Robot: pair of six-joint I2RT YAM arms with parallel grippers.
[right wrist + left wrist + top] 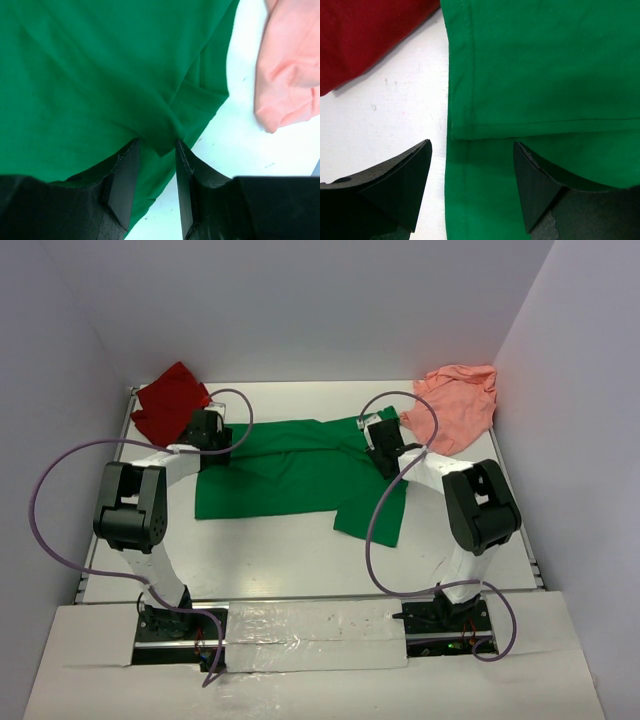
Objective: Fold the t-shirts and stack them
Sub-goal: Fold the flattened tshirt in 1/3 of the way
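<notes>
Green shirt [290, 475] lies spread across the middle of the desk [280, 550]. It is mostly flat, partly doubled over, with one flap reaching toward my near right side.

The red shirt [168, 400] is bunched in the far left corner. The pink shirt [462, 400] is bunched in the far right corner. Both come right up to the green shirt.

My left jaws are spread wide, down at the green shirt's far left edge, just beside the red one. In the wrist view, one fingertip [405, 180] sits over bare desk and the other [535, 185] over green cloth. The hemmed edge runs between them and nothing is pinched. A second green layer overlaps there, its stitched hem crossing just ahead of the tips.

My right jaws are at the green shirt's far right edge, near the pink shirt. They stand narrower than the left pair. A raised crease of green cloth runs into the gap between the fingers [125, 180]. I can't tell whether they actually clamp it or only straddle it.
</notes>
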